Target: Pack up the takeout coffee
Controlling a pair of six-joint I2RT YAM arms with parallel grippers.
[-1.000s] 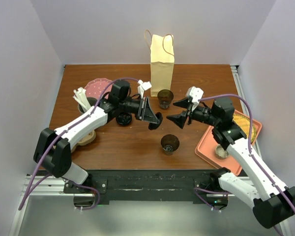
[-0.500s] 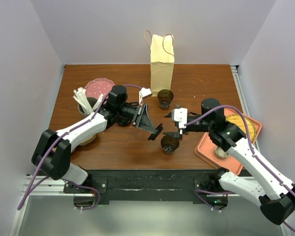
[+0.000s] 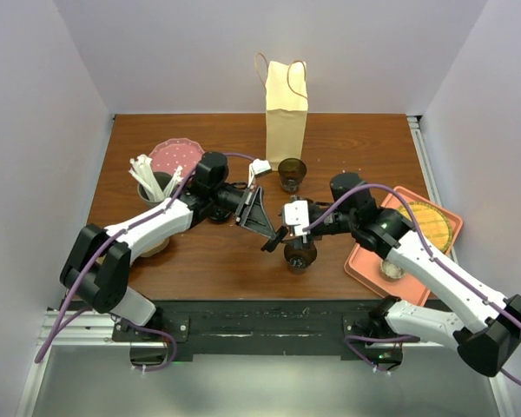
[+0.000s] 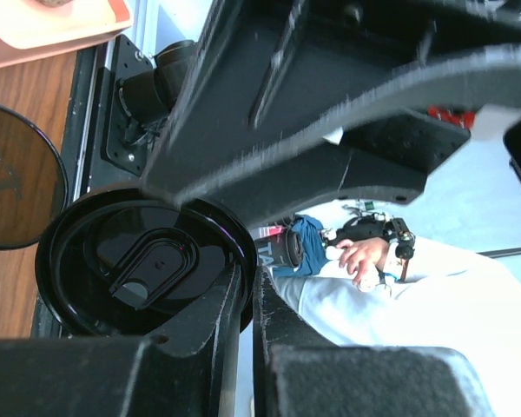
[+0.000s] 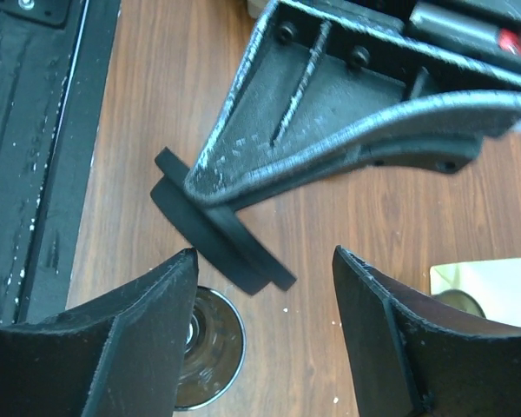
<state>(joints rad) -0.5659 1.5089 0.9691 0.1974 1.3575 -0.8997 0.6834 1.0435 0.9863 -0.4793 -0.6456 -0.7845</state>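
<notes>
Top external: takeout coffee [image 3: 300, 257] upright, mouth upward.

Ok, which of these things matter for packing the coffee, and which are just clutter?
For the job: near cup, black lid pinched in left gripper, right gripper, paper bag.
Lying about: far cup, pink plate, utensil cup, orange tray.

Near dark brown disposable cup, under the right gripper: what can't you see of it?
Top view: the open right gripper covers the rim of the dark brown disposable cup; contact unclear.
Right wrist view: its finger hides part of the cup; contents blurred.
Left wrist view: left edge cuts it off.
</notes>
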